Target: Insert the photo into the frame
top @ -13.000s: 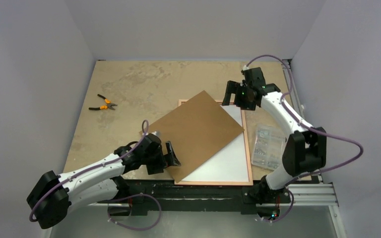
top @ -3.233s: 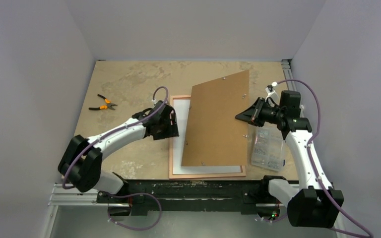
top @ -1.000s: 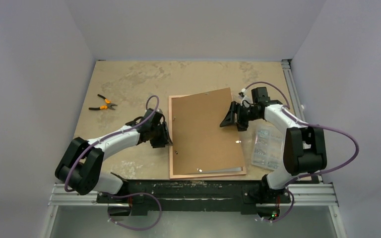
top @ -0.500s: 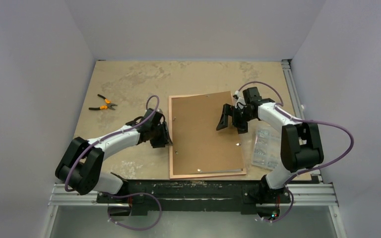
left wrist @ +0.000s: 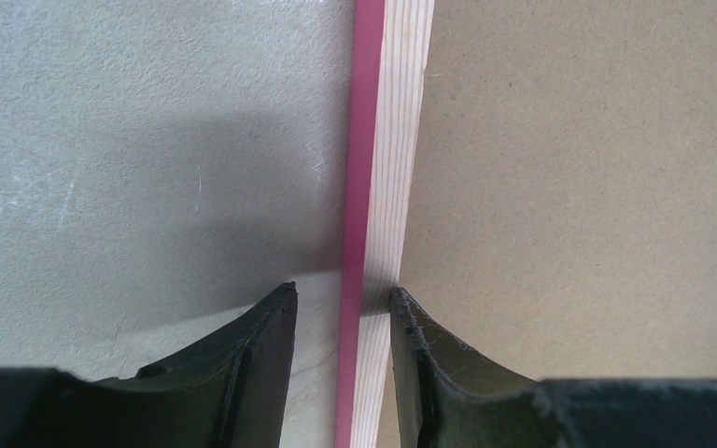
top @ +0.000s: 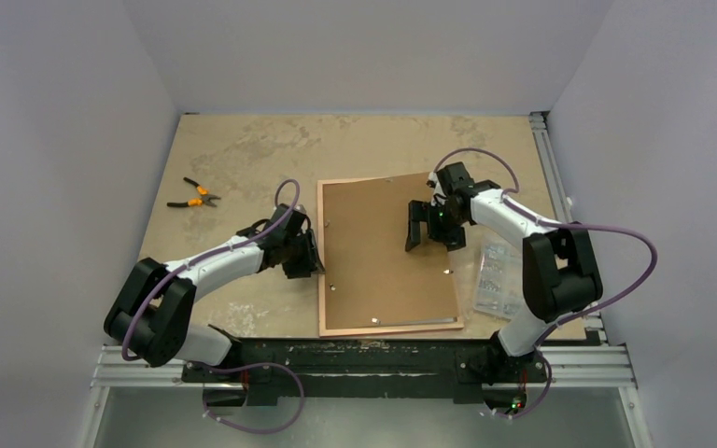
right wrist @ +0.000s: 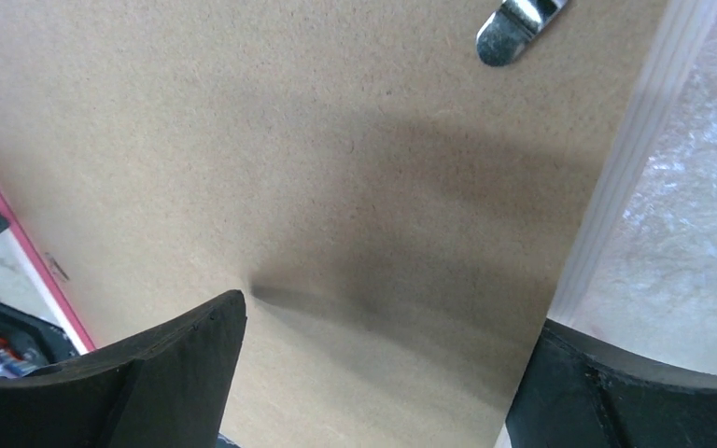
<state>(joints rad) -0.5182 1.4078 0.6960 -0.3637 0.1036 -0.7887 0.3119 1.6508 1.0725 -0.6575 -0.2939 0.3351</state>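
Biggest thing first: the frame (top: 321, 280) lies back-up in the near middle of the surface (top: 243, 159). The brown board (top: 373, 252) sits on it a bit crooked, so we'd say it's not seated yet. We can't see the photo, but we reckon it's under the board. The left fingers (top: 313, 254) straddle the frame's left rail, set narrow, probably to stop it sliding. We can't tell if they actually pinch. The right fingers (top: 416, 233) hang wide open over the board's right side, holding nothing and likely ready to press it flat. The clear box (top: 499, 280) right of the frame holds small bits, too blurry to name.
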